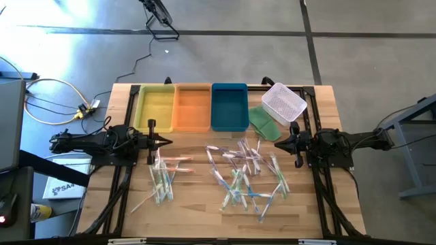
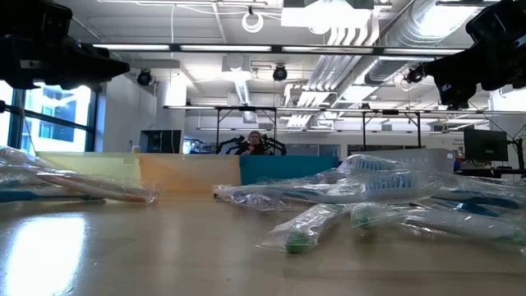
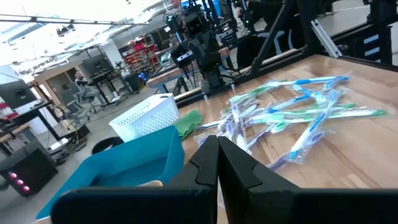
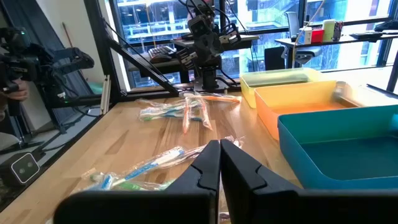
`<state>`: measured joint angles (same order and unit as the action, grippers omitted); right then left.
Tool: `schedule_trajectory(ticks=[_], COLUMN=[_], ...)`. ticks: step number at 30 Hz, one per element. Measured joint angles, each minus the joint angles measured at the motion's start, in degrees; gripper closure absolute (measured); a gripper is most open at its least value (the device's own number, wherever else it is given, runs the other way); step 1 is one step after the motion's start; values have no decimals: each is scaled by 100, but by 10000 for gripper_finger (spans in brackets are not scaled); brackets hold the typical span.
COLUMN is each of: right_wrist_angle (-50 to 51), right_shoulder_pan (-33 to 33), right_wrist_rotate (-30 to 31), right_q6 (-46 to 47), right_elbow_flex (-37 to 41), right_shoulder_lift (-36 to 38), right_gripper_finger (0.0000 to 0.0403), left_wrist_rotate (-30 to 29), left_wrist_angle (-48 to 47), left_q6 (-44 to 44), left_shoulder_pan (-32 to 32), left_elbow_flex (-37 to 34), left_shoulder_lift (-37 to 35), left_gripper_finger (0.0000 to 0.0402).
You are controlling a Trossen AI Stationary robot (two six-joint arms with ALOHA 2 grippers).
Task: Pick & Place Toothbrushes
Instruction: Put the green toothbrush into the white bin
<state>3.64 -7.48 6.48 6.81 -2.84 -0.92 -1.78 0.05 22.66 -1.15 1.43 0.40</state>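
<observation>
The left gripper (image 1: 165, 141) hangs at the table's left side with its two dark fingers pressed together on nothing. Just near of its tip lies a small cluster of thin, clear-wrapped toothbrushes (image 1: 162, 178) with green, white and pink-orange handles, fanned loosely on the pale wooden slatted table (image 1: 194, 204). The gripper is apart from them.

The right gripper (image 1: 277, 145) waits at the table's right side, its fingers likewise closed and empty, pointing toward the middle. The larger heap of wrapped toothbrushes (image 1: 246, 173) sprawls between the two grippers, nearer the right one and slightly toward the near edge, the sticks crossing one another at many angles. Their handles show green, blue and white through crinkled film; in the low view the wrappers (image 2: 329, 197) catch the light and one green end rests on the wood.

Along the far edge stand three rectangular plastic trays side by side: yellow (image 1: 156, 107), orange (image 1: 192, 107) and blue (image 1: 229, 107). To the right of the blue tray a white mesh basket (image 1: 283, 103) sits tilted, partly over a flat green piece (image 1: 262, 123). No toothbrush shows inside any tray.
</observation>
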Motion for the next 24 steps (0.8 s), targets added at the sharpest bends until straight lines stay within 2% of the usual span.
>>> schedule_trajectory(ticks=[10,24], right_wrist_angle=[-2,-316], right_shoulder_pan=[0,0], right_wrist_rotate=[-227,-237], right_q6=[48,62], right_elbow_flex=[-2,-1], right_shoulder_lift=[0,2], right_gripper_finger=[398,398], left_wrist_rotate=[-7,-9], left_wrist_angle=[0,-2], left_q6=[19,1], left_shoulder_pan=[0,0], left_elbow_flex=[2,2], left_shoulder_lift=[0,0], left_gripper_finger=[402,402])
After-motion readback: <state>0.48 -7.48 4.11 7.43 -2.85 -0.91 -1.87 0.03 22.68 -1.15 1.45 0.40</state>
